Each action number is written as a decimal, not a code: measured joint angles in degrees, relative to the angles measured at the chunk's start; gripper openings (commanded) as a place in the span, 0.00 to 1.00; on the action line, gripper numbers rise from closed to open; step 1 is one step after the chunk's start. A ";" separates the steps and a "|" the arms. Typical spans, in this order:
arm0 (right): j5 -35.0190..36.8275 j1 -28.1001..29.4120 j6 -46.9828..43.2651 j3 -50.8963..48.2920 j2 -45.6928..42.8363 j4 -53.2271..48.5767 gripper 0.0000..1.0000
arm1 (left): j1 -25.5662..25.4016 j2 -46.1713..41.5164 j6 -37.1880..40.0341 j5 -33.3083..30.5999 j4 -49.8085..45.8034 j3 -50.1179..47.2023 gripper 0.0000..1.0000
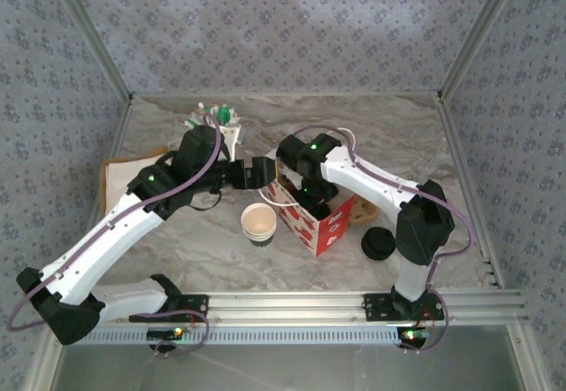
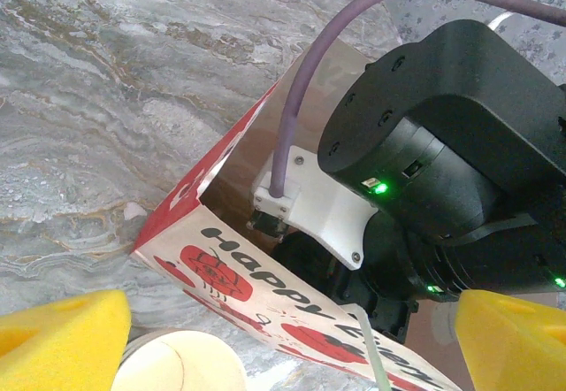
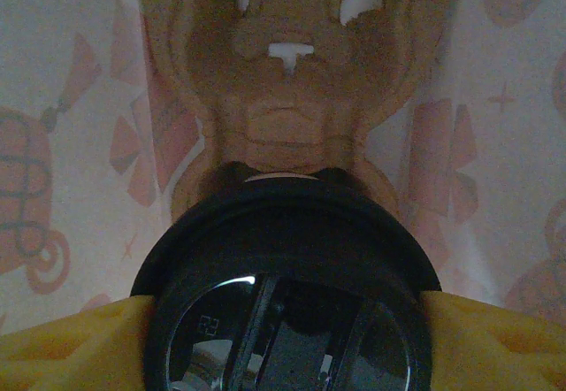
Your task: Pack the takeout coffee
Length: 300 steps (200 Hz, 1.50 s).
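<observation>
Takeout coffee [image 3: 287, 311] upright, axis vertical

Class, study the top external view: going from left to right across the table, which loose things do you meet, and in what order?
flat brown sheet → stack of white paper cups → red-and-white gift bag → loose black lids
</observation>
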 measured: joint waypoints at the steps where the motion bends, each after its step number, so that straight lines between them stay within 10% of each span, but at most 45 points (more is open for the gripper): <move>1: 0.00 0.00 0.02 0.00 0.00 0.00 0.77 | 0.00 0.00 0.00 0.00 0.00 0.00 0.95; 300: 0.63 0.48 0.02 0.46 0.00 -0.24 0.90 | 0.00 1.07 0.02 0.00 0.00 0.00 0.95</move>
